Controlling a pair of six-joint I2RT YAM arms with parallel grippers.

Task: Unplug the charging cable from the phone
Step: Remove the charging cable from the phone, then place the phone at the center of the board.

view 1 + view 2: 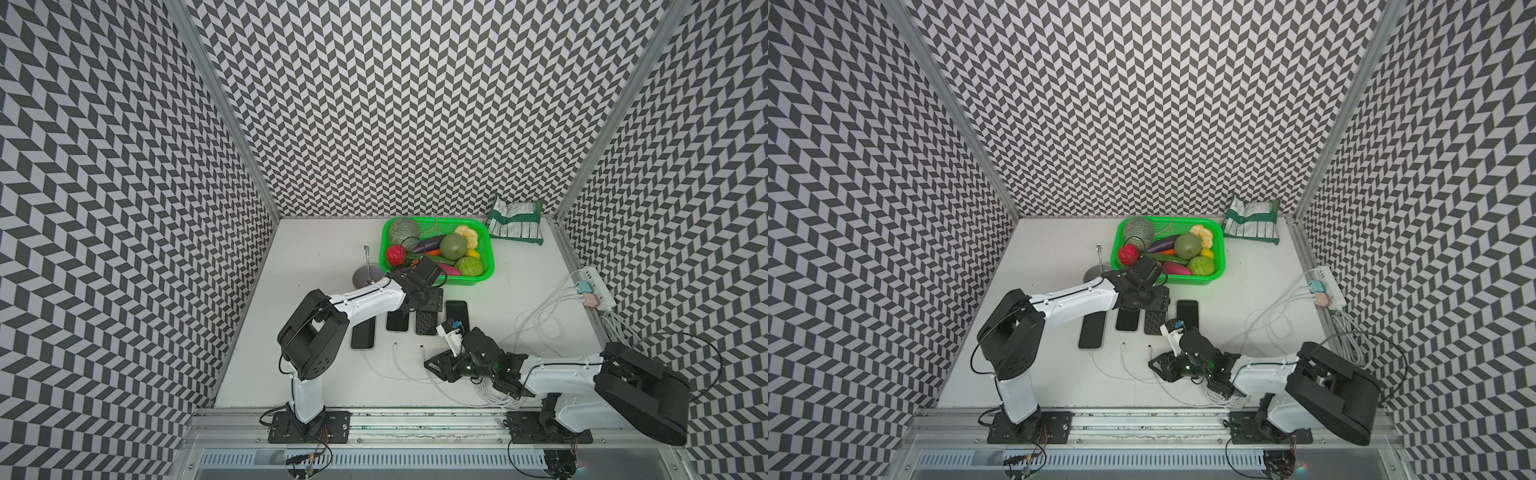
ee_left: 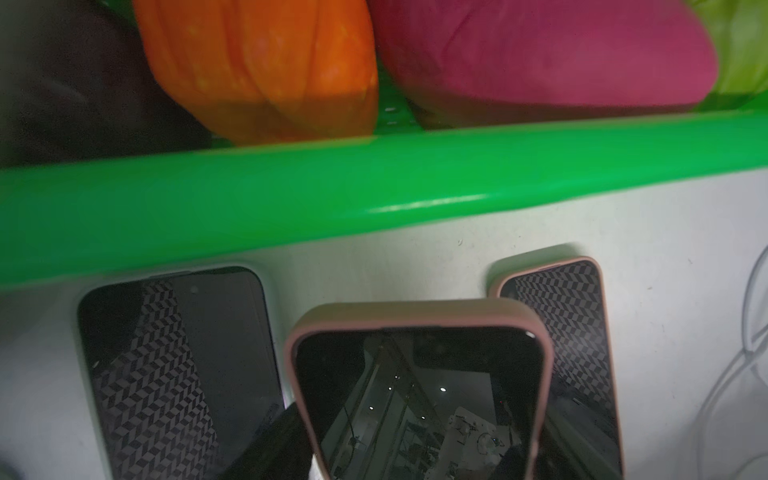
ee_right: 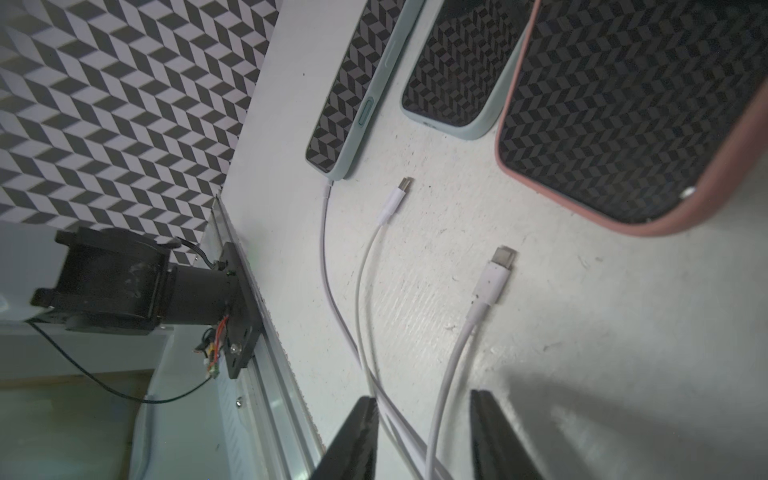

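Note:
Several phones lie in a row on the white table. My left gripper [image 1: 428, 298] [image 2: 415, 457] is shut on the far end of the pink-cased phone [image 1: 427, 323] [image 2: 415, 374], with a black finger [image 2: 274, 444] on each long edge. The white charging cable's plug [image 3: 496, 274] [image 1: 421, 348] lies free on the table, just short of that phone [image 3: 623, 104]. My right gripper [image 3: 424, 403] [image 1: 438, 365] hangs open over this cable, which runs between the fingers untouched. A second plug [image 3: 397, 199] also lies loose. The leftmost phone [image 1: 363, 332] has a cable [image 3: 330, 183] in it.
A green basket [image 1: 490, 249] [image 2: 374, 199] of toy fruit and vegetables stands just behind the phones. A power strip [image 1: 598, 286] with chargers is at the right edge and a green packet [image 1: 517, 224] at the back right. Coiled cable [image 1: 498, 395] lies under my right arm.

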